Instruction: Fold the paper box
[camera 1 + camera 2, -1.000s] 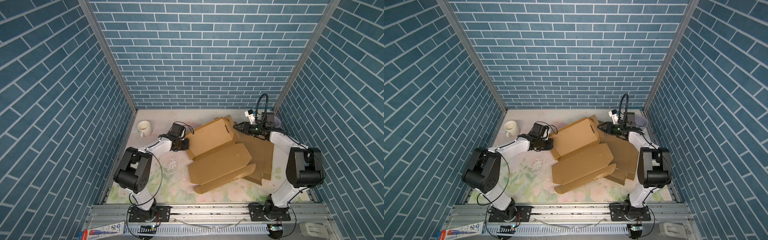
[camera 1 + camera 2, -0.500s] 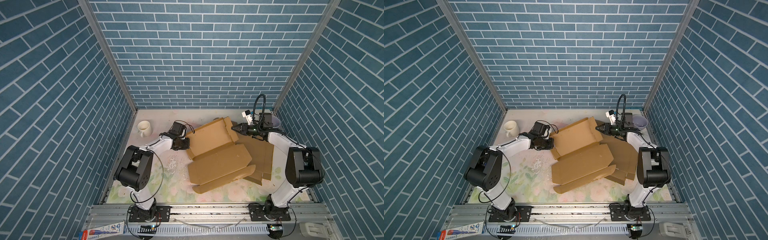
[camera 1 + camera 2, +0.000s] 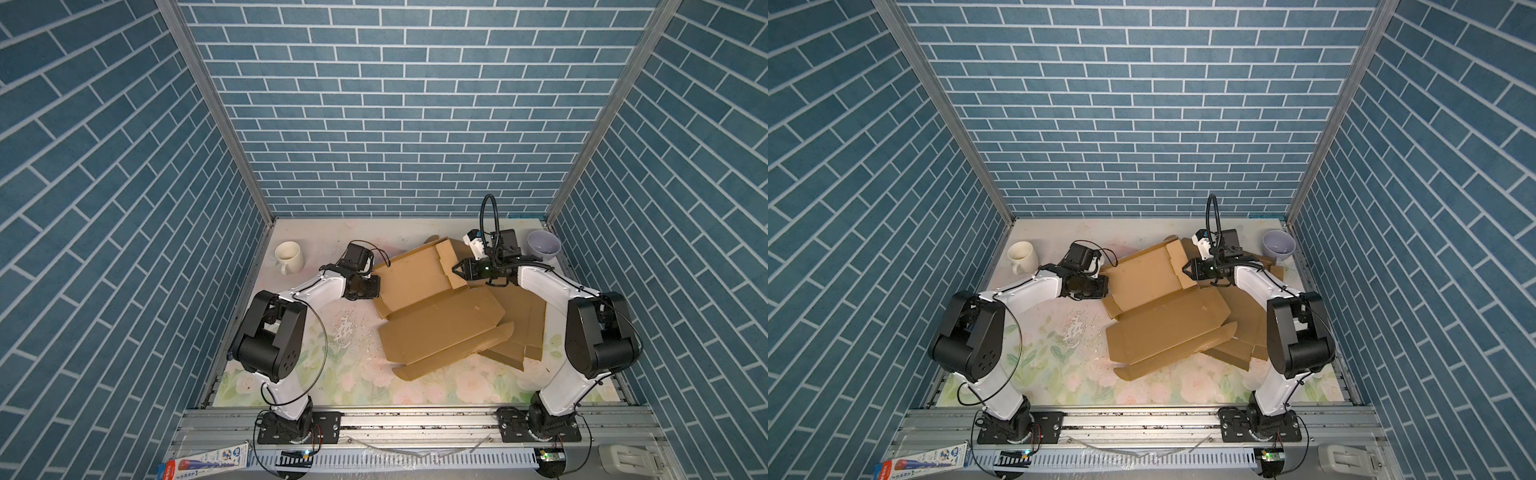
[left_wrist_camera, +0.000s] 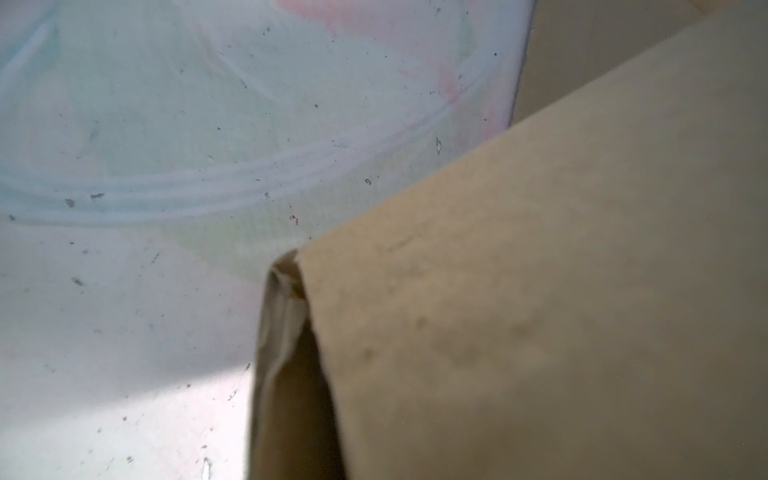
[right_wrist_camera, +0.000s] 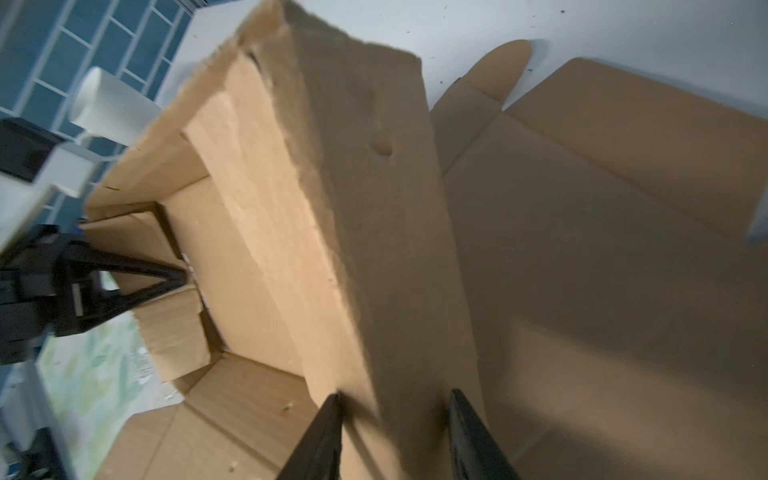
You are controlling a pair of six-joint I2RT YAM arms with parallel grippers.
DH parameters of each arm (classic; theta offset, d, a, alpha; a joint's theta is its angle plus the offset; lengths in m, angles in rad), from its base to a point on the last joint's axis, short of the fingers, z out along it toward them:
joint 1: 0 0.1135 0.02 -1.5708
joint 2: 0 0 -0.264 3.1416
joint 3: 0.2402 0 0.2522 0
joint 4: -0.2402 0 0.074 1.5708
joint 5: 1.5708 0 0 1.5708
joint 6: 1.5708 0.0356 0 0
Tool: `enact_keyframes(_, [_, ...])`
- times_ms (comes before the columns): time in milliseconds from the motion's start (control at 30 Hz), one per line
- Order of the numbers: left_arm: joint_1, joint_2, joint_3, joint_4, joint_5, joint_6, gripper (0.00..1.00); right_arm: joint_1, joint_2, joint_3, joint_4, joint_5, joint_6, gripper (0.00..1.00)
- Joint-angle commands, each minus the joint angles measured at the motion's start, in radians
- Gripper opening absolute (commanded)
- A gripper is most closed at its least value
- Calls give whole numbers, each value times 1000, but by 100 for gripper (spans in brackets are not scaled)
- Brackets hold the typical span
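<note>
The brown paper box (image 3: 415, 282) (image 3: 1142, 286) lies half folded in the middle of the table, its long lid panel (image 3: 440, 328) spread toward the front. My left gripper (image 3: 376, 286) (image 3: 1105, 287) is shut on the box's left wall; in the right wrist view its fingertips (image 5: 183, 274) meet on that cardboard. In the left wrist view, cardboard (image 4: 540, 291) hides the jaws. My right gripper (image 3: 456, 268) (image 3: 1185, 269) (image 5: 395, 399) is open, its fingers astride the raised right side flap (image 3: 449, 262) (image 5: 353, 208).
A white mug (image 3: 288, 255) stands at the back left and a lavender bowl (image 3: 543, 244) at the back right corner. More flat cardboard (image 3: 523, 320) lies under the box on the right. White scraps (image 3: 345, 328) dot the floral mat.
My right gripper has moved left onto the box's right flap, closing a little. The flap now stands steeper. The left arm has not moved.
</note>
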Motion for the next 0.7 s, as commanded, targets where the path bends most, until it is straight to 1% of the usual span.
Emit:
enact_keyframes(0, [1,33,14,-43,-35,26,0,33,11,42,-11,178,-100,46])
enact_keyframes(100, [1,35,16,-42,-28,25,0,47,29,51,7,214,-122,47])
enact_keyframes(200, [1,37,18,-43,-27,25,0,58,47,62,26,250,-136,39])
enact_keyframes(300, [0,37,25,-50,-27,18,0,90,56,61,67,356,-141,31])
enact_keyframes(400, [0,31,34,-60,-29,-3,0,161,60,37,141,623,-124,16])
enact_keyframes(467, [-2,30,41,-65,-31,-28,0,212,91,63,135,878,-97,3])
enact_keyframes(500, [-4,33,44,-70,-38,-39,0,237,114,87,118,970,-114,1])
enact_keyframes(533, [-4,35,48,-72,-44,-49,0,269,147,115,112,1099,-139,0])
enact_keyframes(567, [-6,36,49,-74,-49,-58,0,296,172,130,133,1202,-159,0])
enact_keyframes(633, [-8,43,50,-77,-66,-73,0,332,196,122,202,1259,-204,0])
enact_keyframes(667, [-8,48,48,-79,-71,-82,0,349,211,122,229,1285,-226,3])
